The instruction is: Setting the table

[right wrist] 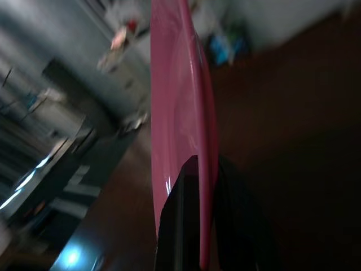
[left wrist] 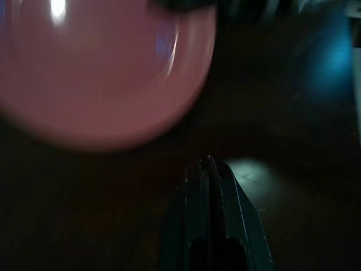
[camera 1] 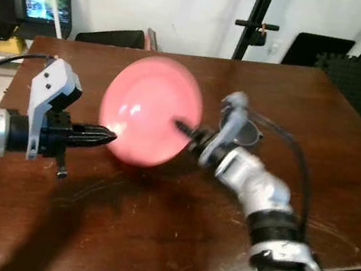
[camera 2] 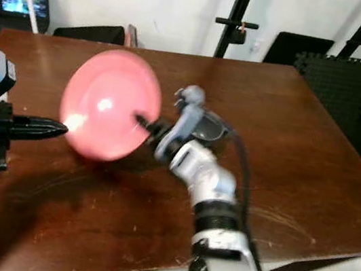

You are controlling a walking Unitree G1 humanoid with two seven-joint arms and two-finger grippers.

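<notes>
Pink plate [camera 1: 150, 110] pinched at rim by right end effector [camera 1: 187, 130] over desk [camera 1: 319, 130] — could slip, crack; left end effector [camera 1: 101, 137] closed, empty.

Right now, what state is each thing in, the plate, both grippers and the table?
Plate: pink, held up on edge above the table, tilted.
Right gripper: shut on the plate's rim.
Left gripper: shut, holding nothing, its tip beside the plate.
Table: dark wood, a grey bowl on it behind the right gripper.
</notes>
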